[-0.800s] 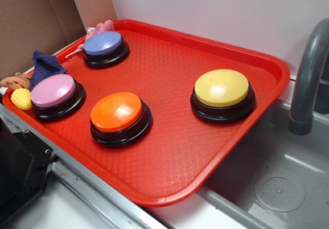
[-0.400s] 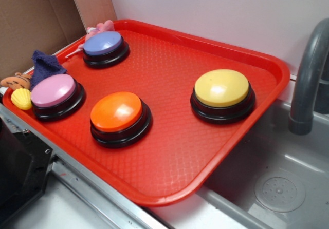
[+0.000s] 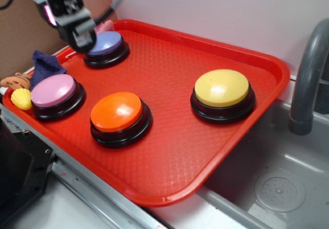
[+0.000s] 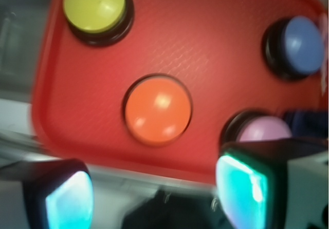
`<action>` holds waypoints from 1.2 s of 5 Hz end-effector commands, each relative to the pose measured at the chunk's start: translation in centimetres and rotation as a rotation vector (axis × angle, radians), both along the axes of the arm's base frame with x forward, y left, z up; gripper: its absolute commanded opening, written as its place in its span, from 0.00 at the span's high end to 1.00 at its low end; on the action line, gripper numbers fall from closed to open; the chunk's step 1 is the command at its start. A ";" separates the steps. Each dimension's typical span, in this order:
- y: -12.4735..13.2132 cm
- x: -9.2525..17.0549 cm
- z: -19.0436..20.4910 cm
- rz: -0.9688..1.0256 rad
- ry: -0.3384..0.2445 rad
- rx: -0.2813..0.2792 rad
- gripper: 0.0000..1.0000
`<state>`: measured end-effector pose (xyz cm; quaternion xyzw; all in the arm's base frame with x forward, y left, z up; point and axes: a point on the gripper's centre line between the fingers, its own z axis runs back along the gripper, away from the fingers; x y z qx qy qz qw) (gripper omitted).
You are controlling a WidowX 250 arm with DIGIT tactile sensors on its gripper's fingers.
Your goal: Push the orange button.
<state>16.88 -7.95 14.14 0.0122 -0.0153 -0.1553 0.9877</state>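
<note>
Exterior: gripper (image 3: 82, 43) high at tray's far-left corner, over purple button (image 3: 104, 43), well apart from orange button (image 3: 116, 111). Orange button sits near-left on red tray (image 3: 169, 152), between pink button (image 3: 53, 90) and yellow button (image 3: 222, 87). Press not yet made; approach and descent left. Open tray floor around target; faucet (image 3: 308, 80) off to right, clear of path.

Wrist: fingers (image 4: 241, 188) spread apart, nothing between. Orange button (image 4: 158, 109) ahead, centred, unobstructed; tray rim close in front of it.
</note>
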 end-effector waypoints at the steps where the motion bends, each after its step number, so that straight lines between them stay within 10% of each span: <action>1: 1.6 0.4 -5.9 -0.024 -0.047 -0.046 0.00; 4: 3.2 3.0 -8.6 0.058 0.042 -0.015 0.00; 6: 2.7 3.8 -4.7 0.059 -0.011 0.009 0.00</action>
